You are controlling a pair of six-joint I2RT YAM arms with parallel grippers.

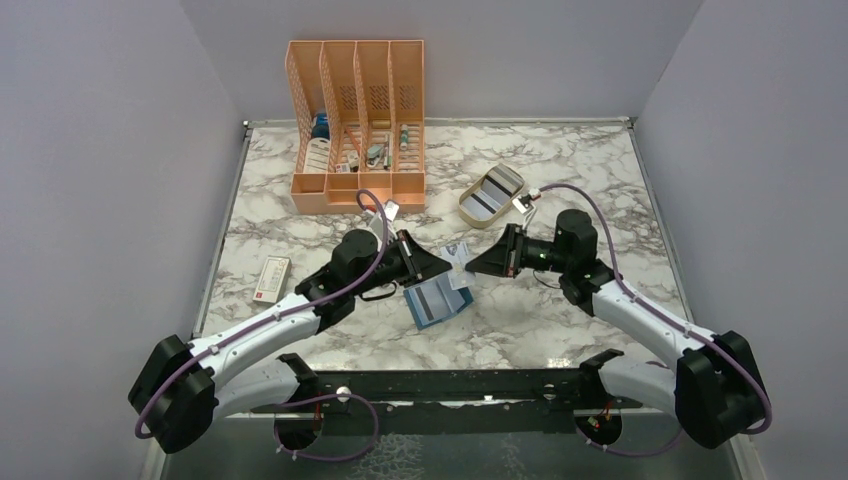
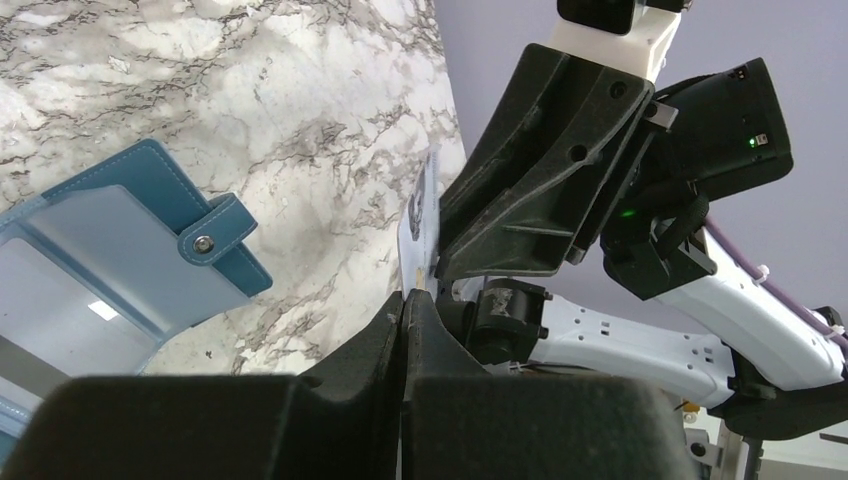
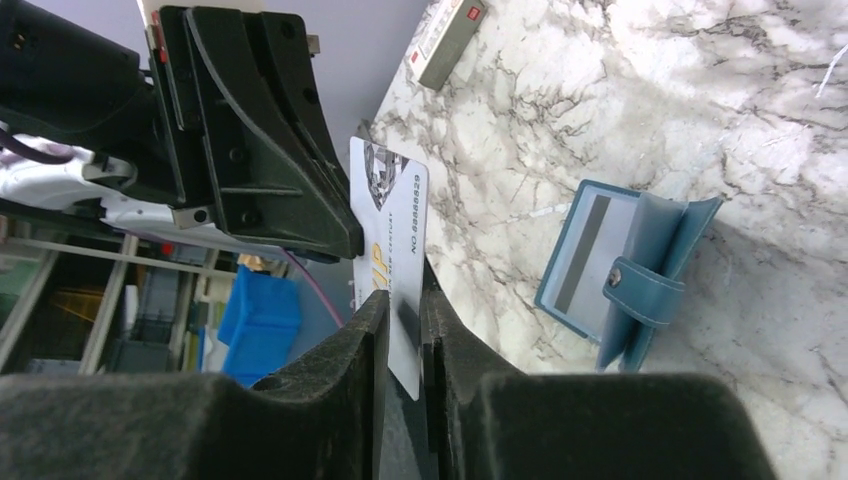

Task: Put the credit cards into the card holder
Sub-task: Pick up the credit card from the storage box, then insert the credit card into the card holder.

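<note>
Left gripper [image 2: 405, 300] pinches card [image 3: 395, 230]; right gripper [image 3: 404, 300] flanks it, grip unclear. Handover step; you next free right, aim at wallet [image 1: 437, 300].

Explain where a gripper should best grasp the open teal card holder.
Probably the card holder's strapped cover leaf, pinched from above: it tilts up off the table, offering a free edge, while the slotted half lies flat.

white marble-patterned tabletop with grey veining [image 1: 560, 330], thin metal rim. plain pale lavender-grey walls [image 1: 100, 150] on three sides. light even, shadows soft.
</note>
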